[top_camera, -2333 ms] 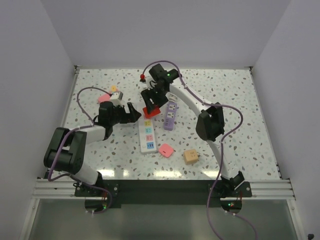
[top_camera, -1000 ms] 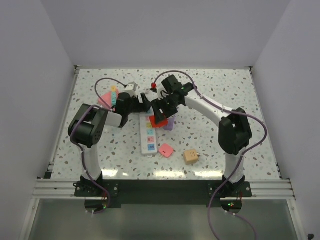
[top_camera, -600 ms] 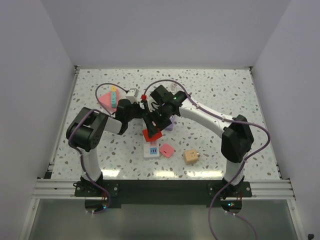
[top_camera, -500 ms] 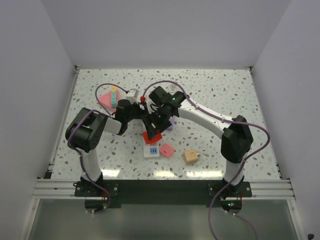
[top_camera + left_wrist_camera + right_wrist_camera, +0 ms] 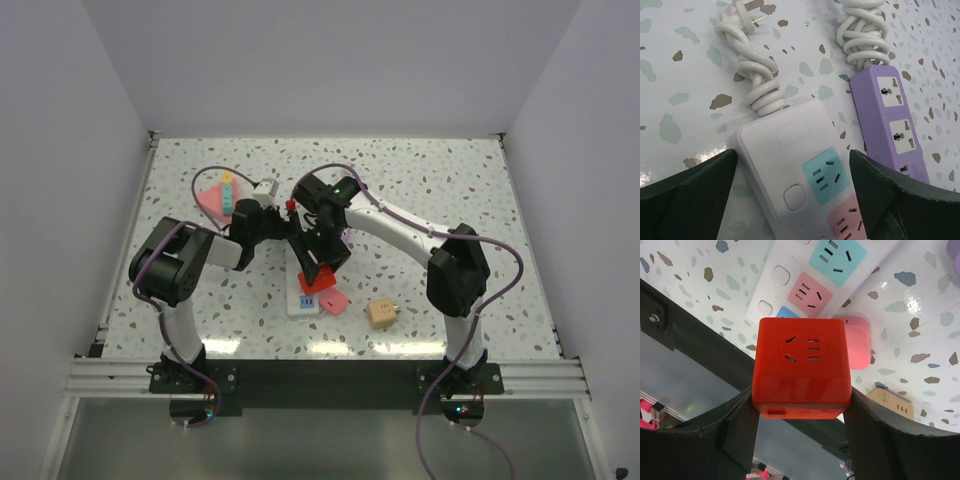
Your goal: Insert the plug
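Over white strip (image 5: 785,260), right end effector (image 5: 800,426) clamps red plug (image 5: 800,360); left end effector (image 5: 790,192) splayed wide, empty.

No letters, numbers, brand marks or signs are showing readably on the white power strip (image 5: 795,160), the purple power strip (image 5: 892,125) or the red cube plug (image 5: 801,365).

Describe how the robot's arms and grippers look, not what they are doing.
Left arm and right arm: white links, black joints, looping purple cables. A green light shows near the right wrist. The fingers are matte black and wedge-shaped.
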`<state>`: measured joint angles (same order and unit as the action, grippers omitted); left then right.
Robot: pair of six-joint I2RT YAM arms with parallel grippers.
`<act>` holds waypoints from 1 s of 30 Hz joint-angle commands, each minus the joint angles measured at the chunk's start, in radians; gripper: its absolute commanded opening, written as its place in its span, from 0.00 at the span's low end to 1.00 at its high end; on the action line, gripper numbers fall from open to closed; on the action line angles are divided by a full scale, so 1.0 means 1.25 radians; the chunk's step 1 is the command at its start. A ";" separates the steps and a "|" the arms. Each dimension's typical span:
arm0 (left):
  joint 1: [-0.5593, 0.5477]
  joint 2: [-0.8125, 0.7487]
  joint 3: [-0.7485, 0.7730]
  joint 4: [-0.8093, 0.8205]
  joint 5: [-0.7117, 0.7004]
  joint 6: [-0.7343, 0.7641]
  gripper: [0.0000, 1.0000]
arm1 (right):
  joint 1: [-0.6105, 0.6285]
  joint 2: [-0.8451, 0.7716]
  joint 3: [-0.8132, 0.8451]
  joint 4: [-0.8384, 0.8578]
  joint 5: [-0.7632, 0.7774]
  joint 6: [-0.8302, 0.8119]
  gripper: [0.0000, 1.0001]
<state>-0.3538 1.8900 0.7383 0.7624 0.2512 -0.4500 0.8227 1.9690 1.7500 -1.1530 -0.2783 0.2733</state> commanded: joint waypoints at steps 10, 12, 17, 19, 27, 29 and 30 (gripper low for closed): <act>-0.002 -0.011 -0.020 -0.061 0.020 0.004 0.99 | 0.006 0.050 0.063 -0.034 -0.013 0.033 0.00; -0.002 -0.015 -0.021 -0.065 0.013 0.002 1.00 | 0.007 0.059 0.062 -0.026 -0.015 0.032 0.00; 0.000 -0.016 -0.022 -0.067 0.013 -0.003 1.00 | 0.008 0.072 0.068 -0.013 -0.007 0.033 0.00; 0.001 -0.016 -0.022 -0.069 0.011 -0.002 1.00 | 0.009 0.081 0.074 -0.016 -0.002 0.029 0.00; 0.006 -0.019 -0.027 -0.069 0.016 -0.002 1.00 | 0.008 0.110 0.101 -0.038 0.019 0.019 0.00; 0.008 -0.019 -0.029 -0.067 0.016 -0.002 1.00 | 0.009 0.113 0.103 -0.043 0.027 0.019 0.00; 0.008 -0.019 -0.027 -0.067 0.019 -0.001 1.00 | 0.009 0.115 0.107 -0.045 0.032 0.019 0.00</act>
<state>-0.3500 1.8824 0.7300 0.7578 0.2581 -0.4515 0.8303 2.0937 1.8393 -1.1915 -0.2745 0.2974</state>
